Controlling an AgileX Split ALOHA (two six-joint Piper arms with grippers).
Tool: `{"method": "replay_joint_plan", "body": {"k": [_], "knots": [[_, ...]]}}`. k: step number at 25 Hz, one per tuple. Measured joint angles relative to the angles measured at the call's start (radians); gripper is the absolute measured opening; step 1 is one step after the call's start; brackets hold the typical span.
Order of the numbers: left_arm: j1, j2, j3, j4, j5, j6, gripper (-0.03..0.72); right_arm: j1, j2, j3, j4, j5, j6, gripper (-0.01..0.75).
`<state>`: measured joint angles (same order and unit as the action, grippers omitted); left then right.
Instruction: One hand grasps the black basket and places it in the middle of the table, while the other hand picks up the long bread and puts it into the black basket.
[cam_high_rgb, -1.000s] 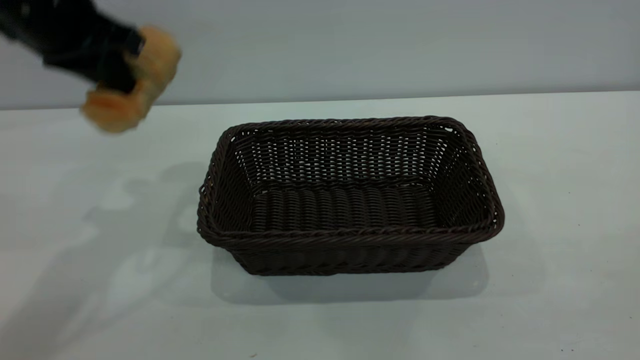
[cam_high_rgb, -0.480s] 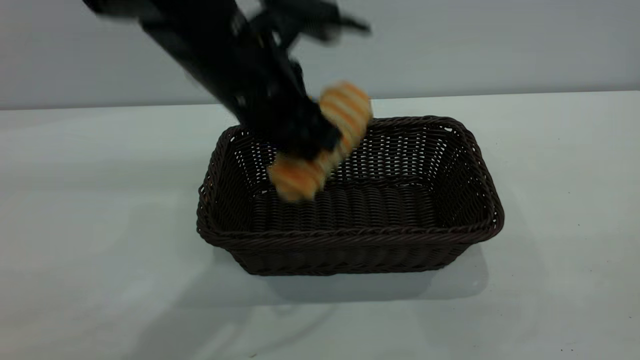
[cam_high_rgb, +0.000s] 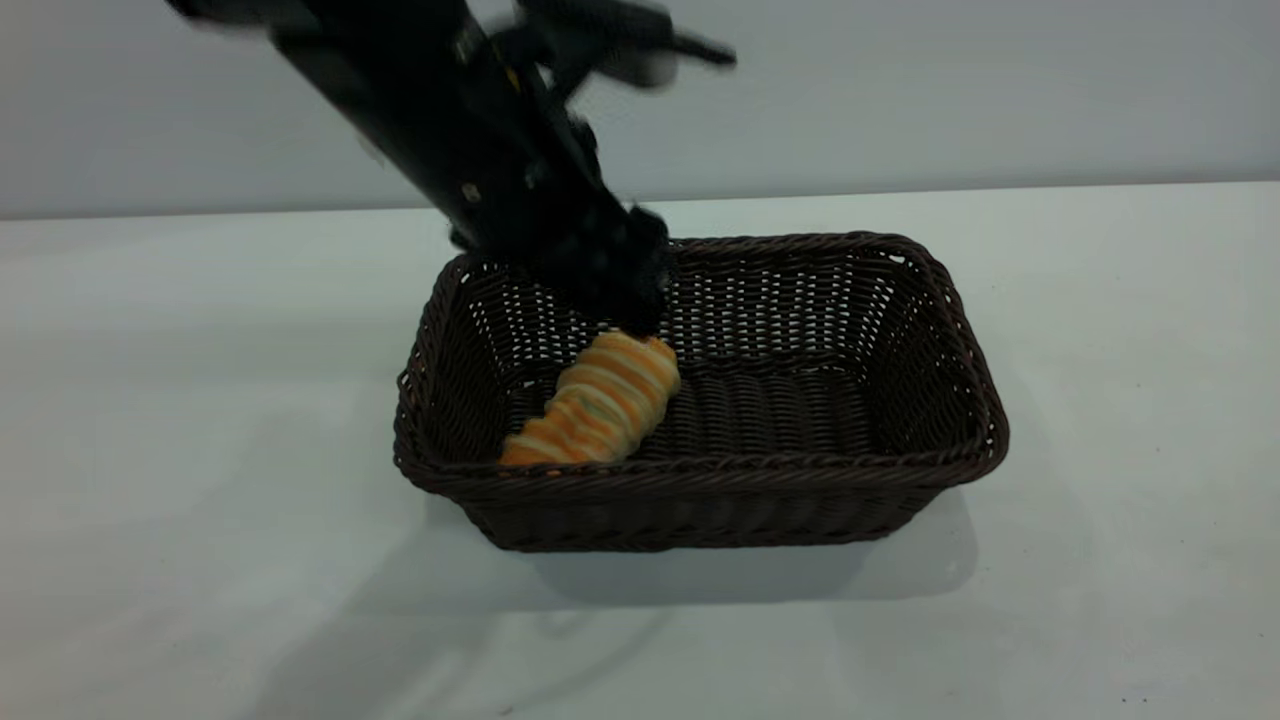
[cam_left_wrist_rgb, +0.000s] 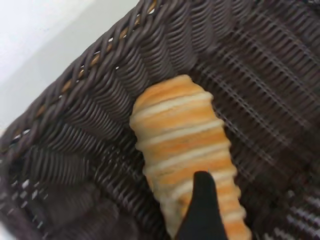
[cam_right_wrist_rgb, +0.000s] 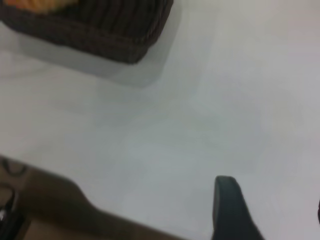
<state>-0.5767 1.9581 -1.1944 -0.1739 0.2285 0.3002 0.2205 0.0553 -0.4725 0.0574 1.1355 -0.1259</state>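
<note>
Left claw (cam_high_rgb: 640, 322) hovers over long bread (cam_high_rgb: 596, 402) inside black basket (cam_high_rgb: 960, 330).

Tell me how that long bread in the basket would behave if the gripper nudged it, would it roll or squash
The long bread looks rounded and ridged, so it might roll a little, but the black basket wall beside it would probably stop it. Its soft baked look suggests it could dent under the left gripper. It seems light for its size.

The striped long bread (cam_high_rgb: 595, 407) lies slantwise in the black basket's (cam_high_rgb: 960, 330) left half, apparently resting on its floor, mid-frame.
</note>
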Motion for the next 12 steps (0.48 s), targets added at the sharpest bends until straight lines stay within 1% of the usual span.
{"method": "replay_joint_plan", "body": {"k": [3,9,12], "knots": [[0.000,-0.130,0.000,0.064,0.160,-0.005,0.655,0.000,-0.052,0.000,0.000,0.000,0.000,0.429],[0.002,-0.463,0.000,0.161,0.492,-0.078,0.603,0.000,-0.072,0.000,-0.001,0.001,0.000,0.429],[0.002,-0.623,0.000,0.190,0.655,-0.102,0.593,0.000,-0.072,0.000,-0.004,0.001,0.000,0.429]]}}
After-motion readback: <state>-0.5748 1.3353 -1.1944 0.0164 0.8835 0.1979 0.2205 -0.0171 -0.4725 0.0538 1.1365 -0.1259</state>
